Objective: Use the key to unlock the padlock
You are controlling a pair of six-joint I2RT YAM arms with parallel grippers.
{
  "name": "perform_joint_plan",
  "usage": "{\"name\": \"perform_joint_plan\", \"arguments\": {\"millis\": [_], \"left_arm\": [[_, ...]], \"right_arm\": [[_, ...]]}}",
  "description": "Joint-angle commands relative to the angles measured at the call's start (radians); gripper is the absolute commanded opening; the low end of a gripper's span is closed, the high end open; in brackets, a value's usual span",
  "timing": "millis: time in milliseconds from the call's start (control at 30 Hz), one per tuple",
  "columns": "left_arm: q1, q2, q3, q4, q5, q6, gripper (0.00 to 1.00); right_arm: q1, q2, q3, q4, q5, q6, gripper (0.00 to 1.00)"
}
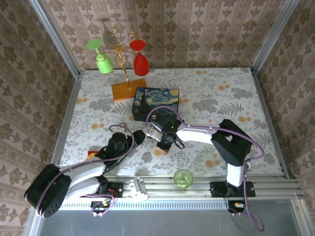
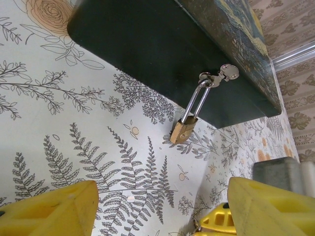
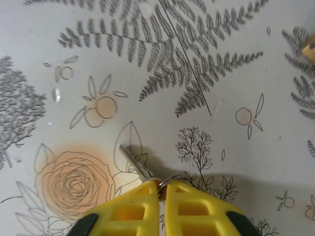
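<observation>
The small brass padlock [image 2: 183,130] hangs by its silvery shackle from the clasp on the front of the dark blue painted box [image 2: 162,49], its body resting on the floral tabletop. My left gripper [image 2: 162,211] is open, with the padlock a short way ahead of it and nothing between its yellow fingers. My right gripper [image 3: 160,189] is shut on the key [image 3: 134,162]. The thin blade sticks out up-left over the tabletop, and a bit of ring shows at the fingertips. In the top view the right gripper [image 1: 151,129] is just in front of the box [image 1: 157,101], and the left gripper [image 1: 121,129] is to its left.
A gold glass rack on a wooden base [image 1: 129,90] holds a green glass [image 1: 103,61] and a red glass [image 1: 141,60] behind the box. A green cup [image 1: 183,178] stands at the near edge. Patterned walls close in the table on three sides.
</observation>
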Motion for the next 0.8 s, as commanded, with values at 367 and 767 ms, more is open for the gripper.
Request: {"name": "perform_joint_plan", "arguments": {"millis": [367,767], "left_arm": [[-0.01,0.007,-0.008,0.032,0.006,-0.009,0.69],[-0.021,0.158,0.019,0.424,0.275,0.141,0.65]], "right_arm": [[-0.104,-0.119,-0.211,0.244,-0.327,0.218,0.0],[-0.211,-0.236,-0.378,0.597,-0.545,0.5,0.0]]}}
